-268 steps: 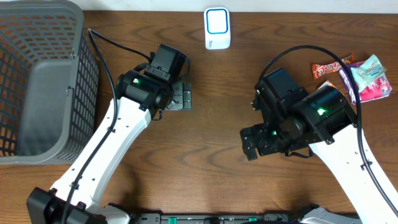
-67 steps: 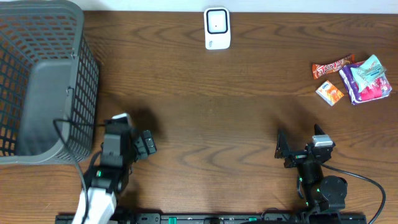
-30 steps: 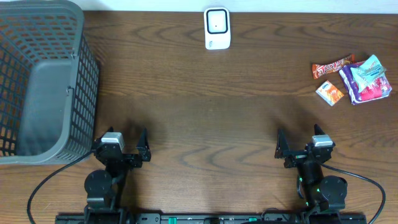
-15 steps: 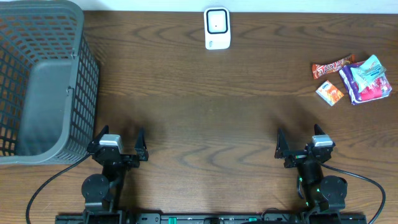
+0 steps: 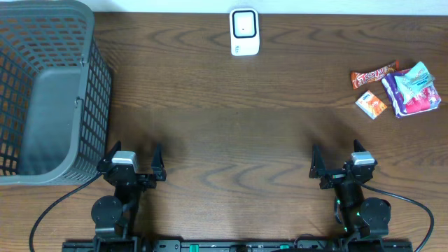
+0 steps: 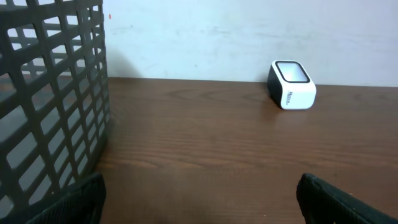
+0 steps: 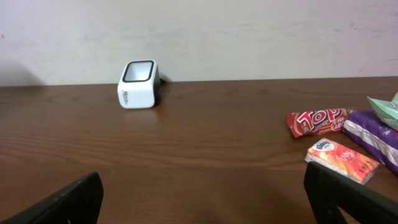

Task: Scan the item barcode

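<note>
Left fingers (image 6: 348, 202): spread wide, nothing between them, at the lower left of the overhead view. Right fingers (image 7: 56, 205): likewise spread wide and empty, at the lower right.

Items lie grouped on the table (image 5: 231, 126) at the right edge of the overhead view, well apart from both sets of fingers and nearer the right pair.
- Red candy bar (image 5: 374, 75): lying flat, long axis roughly left to right, right end tipped slightly toward the top of the frame.
- Orange box (image 5: 370, 104): flat, just below the candy bar, set at a diagonal.
- Purple packet (image 5: 408, 94): just right of the box, with a teal wrapper (image 5: 418, 74) lying on it.

No barcode can be made out on any of them.

White scanner (image 5: 244, 31): top centre of the overhead view, long axis running up and down the frame, dark window facing upward. It sits between the items and the grey basket (image 5: 98, 105) at upper left.
</note>
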You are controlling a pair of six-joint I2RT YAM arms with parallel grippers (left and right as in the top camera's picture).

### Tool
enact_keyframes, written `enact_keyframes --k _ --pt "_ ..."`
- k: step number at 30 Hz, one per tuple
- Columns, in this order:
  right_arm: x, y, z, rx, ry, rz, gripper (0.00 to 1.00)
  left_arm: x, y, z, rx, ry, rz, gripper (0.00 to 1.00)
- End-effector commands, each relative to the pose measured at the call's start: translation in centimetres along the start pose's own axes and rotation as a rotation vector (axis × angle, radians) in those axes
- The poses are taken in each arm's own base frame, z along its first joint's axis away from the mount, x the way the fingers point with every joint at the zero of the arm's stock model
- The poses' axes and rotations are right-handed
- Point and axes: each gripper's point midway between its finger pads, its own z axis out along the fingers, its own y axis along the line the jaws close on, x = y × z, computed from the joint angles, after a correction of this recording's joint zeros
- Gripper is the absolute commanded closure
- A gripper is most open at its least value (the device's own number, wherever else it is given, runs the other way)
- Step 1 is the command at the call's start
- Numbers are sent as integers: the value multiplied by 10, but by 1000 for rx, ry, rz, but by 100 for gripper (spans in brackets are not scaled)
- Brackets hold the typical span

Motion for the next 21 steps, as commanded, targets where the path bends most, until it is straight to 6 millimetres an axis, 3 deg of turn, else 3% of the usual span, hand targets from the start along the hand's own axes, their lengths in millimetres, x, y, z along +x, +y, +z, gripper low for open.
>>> enact_keyframes --k 1,21 --pt "0 -2 0 12 -1 -12 1 16 1 2 3 38 15 2" --pt "0 -2 0 12 -1 -12 1 17 15 1 -77 43 38 2"
